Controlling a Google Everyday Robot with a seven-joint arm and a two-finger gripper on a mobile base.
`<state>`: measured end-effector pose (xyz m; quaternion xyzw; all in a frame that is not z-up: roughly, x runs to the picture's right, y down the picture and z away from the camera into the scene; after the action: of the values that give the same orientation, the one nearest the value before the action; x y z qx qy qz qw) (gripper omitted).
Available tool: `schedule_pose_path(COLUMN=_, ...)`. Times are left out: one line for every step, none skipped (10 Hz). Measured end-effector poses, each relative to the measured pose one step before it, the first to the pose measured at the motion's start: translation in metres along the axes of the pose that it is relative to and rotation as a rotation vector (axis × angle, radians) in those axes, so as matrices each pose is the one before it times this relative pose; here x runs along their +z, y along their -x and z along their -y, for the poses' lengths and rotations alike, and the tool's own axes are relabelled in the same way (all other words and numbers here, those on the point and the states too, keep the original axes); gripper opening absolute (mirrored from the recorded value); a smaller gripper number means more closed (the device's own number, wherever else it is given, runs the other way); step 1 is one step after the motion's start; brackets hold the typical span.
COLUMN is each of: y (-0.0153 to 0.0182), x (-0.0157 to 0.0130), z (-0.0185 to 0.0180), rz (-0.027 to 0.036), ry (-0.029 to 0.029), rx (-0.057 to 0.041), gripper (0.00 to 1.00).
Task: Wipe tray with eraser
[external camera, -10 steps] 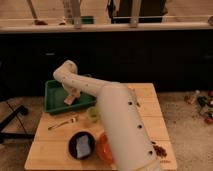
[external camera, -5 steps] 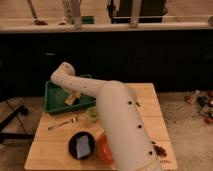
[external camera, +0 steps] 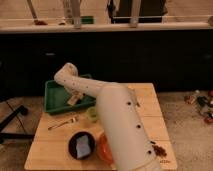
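My end effector (external camera: 74, 99) sits low inside the shallow green rectangular tray (external camera: 56, 97), whose long axis runs leftward from it across the wooden tabletop (external camera: 52, 146); its grip I cannot tell.

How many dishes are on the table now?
2: a black plate at the front edge, an orange dish beside it, half behind the arm; more may be hidden. The gripper is in the green tray.

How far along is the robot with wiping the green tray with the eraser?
Done: the end effector is down inside the green tray, so the approach is complete. In hand: a tan block at its tip, likely the eraser, appears to meet the tray floor, so wiping looks underway. Left: I can't tell how much of the floor is covered, and lifting out is not yet done.
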<state>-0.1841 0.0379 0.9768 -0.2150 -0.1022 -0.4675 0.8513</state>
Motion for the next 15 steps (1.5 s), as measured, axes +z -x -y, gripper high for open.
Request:
schedule_pose_path(y=-0.00526, x=0.00072, z=-0.00110, rz=-0.00460, ry=0.00199, rx=0.00355, gripper=0.00)
schedule_pose_path(y=-0.00457, x=-0.00039, z=-0.00052, rz=-0.00691, ry=0.00185, rx=0.00262, gripper=0.00)
schedule_pose_path(y=-0.01026, x=-0.00231, z=0.00118, rz=-0.01447, ry=0.00084, rx=0.00510, gripper=0.00)
schedule_pose_path(y=-0.01097, x=-0.00049, z=0.00464, rz=-0.01820, ry=0.00489, rx=-0.00358, gripper=0.00)
schedule_pose_path(y=-0.00355, x=-0.00033, z=0.00847, rz=-0.01102, ry=-0.00043, rx=-0.01102, gripper=0.00)
schedule_pose_path(y=-0.00249, x=0.00162, z=0.00886, rz=-0.00885, ry=0.00002, rx=-0.01459, gripper=0.00)
schedule_pose_path(y=0.00015, x=0.00275, z=0.01073, rz=-0.00335, ry=0.00410, rx=-0.01837, gripper=0.00)
schedule_pose_path(y=0.00421, x=0.00132, z=0.00849, rz=0.00460, ry=-0.00421, rx=-0.01469, gripper=0.00)
schedule_pose_path(y=0.00473, x=0.00057, z=0.00896, rz=0.00598, ry=-0.00657, rx=-0.01659, gripper=0.00)
schedule_pose_path(y=0.00663, x=-0.00029, z=0.00689, rz=0.02000, ry=-0.01632, rx=-0.02059, gripper=0.00)
schedule_pose_path(y=0.00672, x=-0.00157, z=0.00150, rz=0.01878, ry=-0.01516, rx=-0.01423, gripper=0.00)
schedule_pose_path(y=0.00450, x=-0.00316, z=-0.00147, rz=0.01372, ry=-0.01325, rx=-0.00866, gripper=0.00)
schedule_pose_path(y=0.00520, x=-0.00216, z=-0.00312, rz=0.01263, ry=-0.00821, rx=-0.00886, gripper=0.00)
schedule_pose_path(y=0.00475, x=-0.00241, z=-0.00485, rz=0.01064, ry=-0.00461, rx=-0.00723, gripper=0.00)
schedule_pose_path(y=0.00322, x=0.00028, z=-0.00637, rz=0.00519, ry=0.00715, rx=-0.00352, gripper=0.00)
